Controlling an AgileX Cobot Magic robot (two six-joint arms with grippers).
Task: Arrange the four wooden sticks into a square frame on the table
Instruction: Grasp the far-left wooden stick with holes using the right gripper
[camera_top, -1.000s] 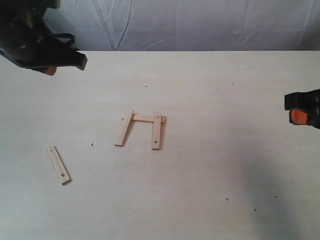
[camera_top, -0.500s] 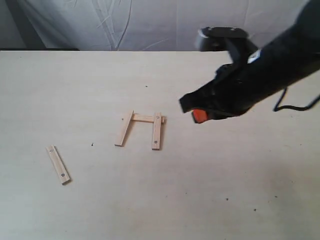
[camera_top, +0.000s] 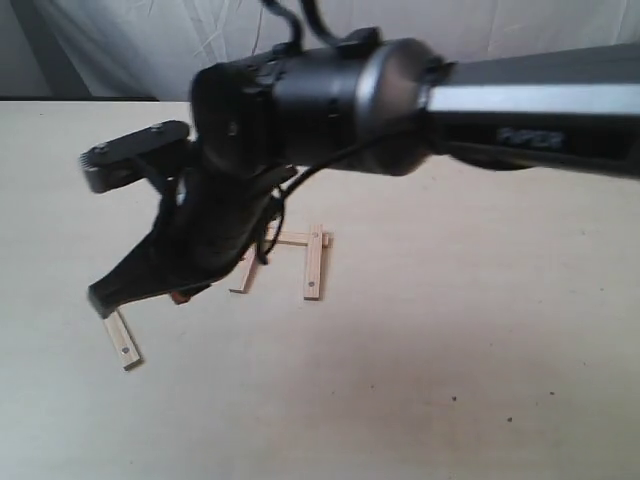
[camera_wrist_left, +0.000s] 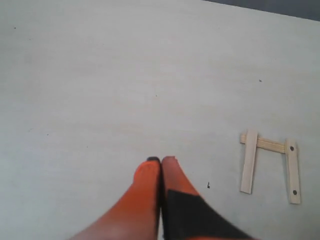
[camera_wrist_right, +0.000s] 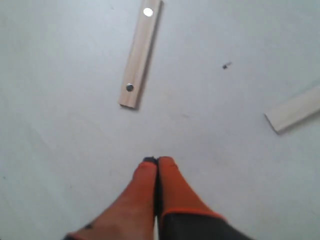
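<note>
Three of the wooden sticks form a partial frame on the table (camera_top: 480, 350): a top stick (camera_top: 295, 239), a right stick (camera_top: 314, 262), and a left stick (camera_top: 243, 278) partly hidden by my right arm. The fourth stick (camera_top: 122, 340) lies loose at lower left. My right gripper (camera_top: 180, 296) hangs just beside this loose stick (camera_wrist_right: 140, 52), shut and empty (camera_wrist_right: 158, 160). My left gripper (camera_wrist_left: 161, 160) is shut on nothing over bare table, well away from the partial frame (camera_wrist_left: 249, 161). The left arm is out of the exterior view.
The right arm's thick black and silver body (camera_top: 400, 90) stretches from the right edge across the table's back half and over the partial frame. A crumpled white cloth (camera_top: 150, 40) hangs behind the table's far edge.
My right arm has swept from the right edge across to the left, ending beside the loose stick. The left arm has left the exterior view. No stick has moved.
</note>
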